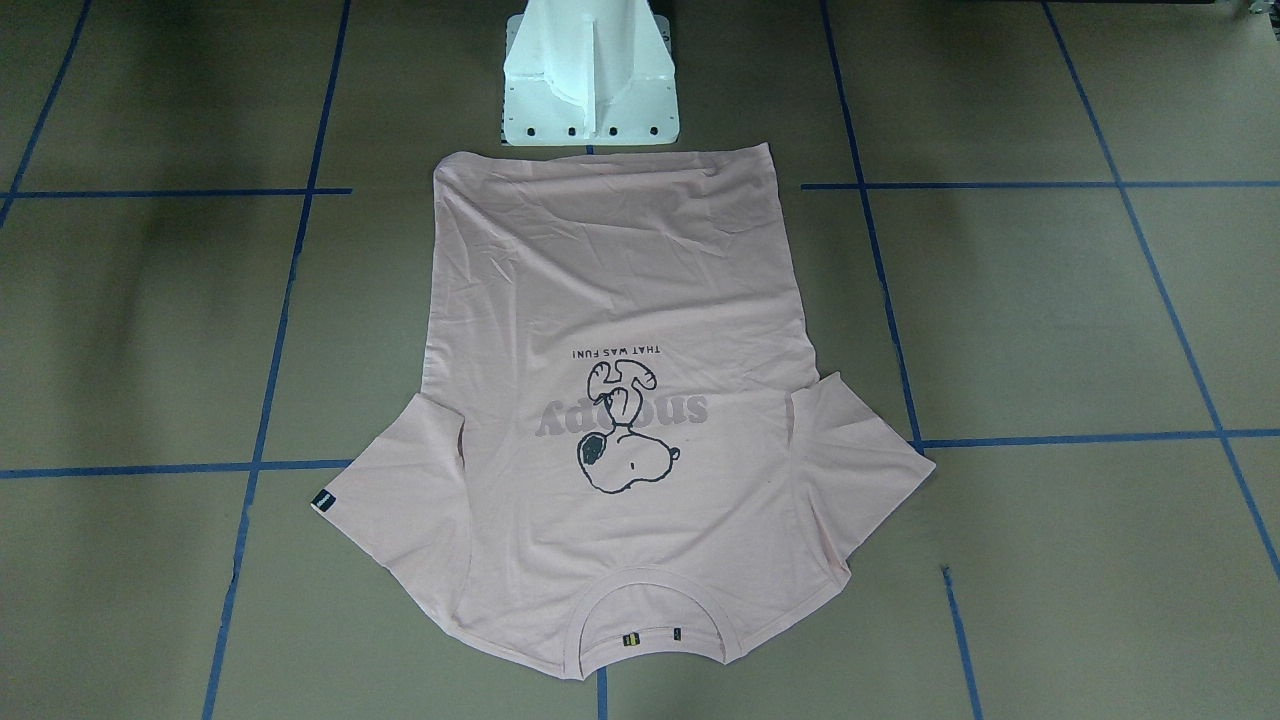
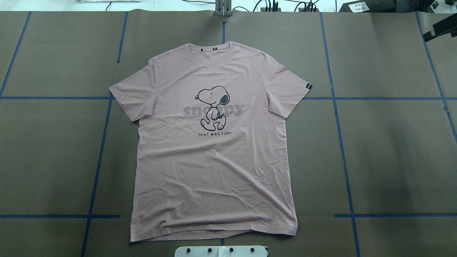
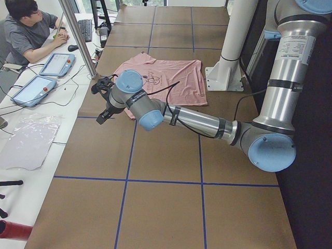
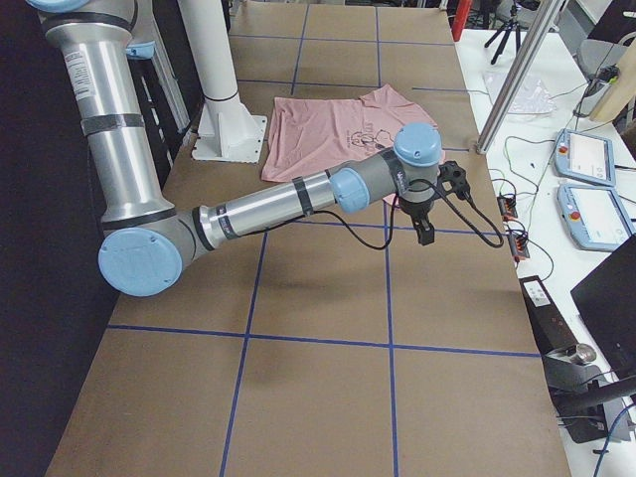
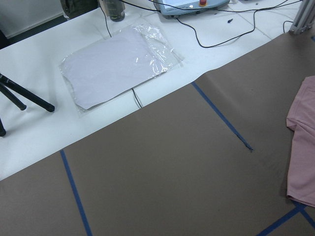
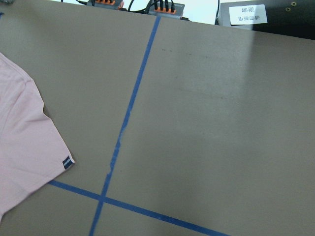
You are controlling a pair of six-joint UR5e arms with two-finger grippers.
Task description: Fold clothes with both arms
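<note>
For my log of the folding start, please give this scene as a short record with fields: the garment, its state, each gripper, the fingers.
garment: pale pink short-sleeved T-shirt with a black-outlined Snoopy print
state: spread flat, print up, unfolded, lightly wrinkled
collar: at the side away from the white pedestal base
surface: brown table with blue tape lines
left gripper: above bare table, off the shirt
right gripper: above bare table, off the shirt
fingers: open on both grippers
folding: not yet begun

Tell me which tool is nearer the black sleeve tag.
Right. The right tool hangs beyond the sleeve tag; the left tool is past the T-shirt's opposite sleeve.
</note>
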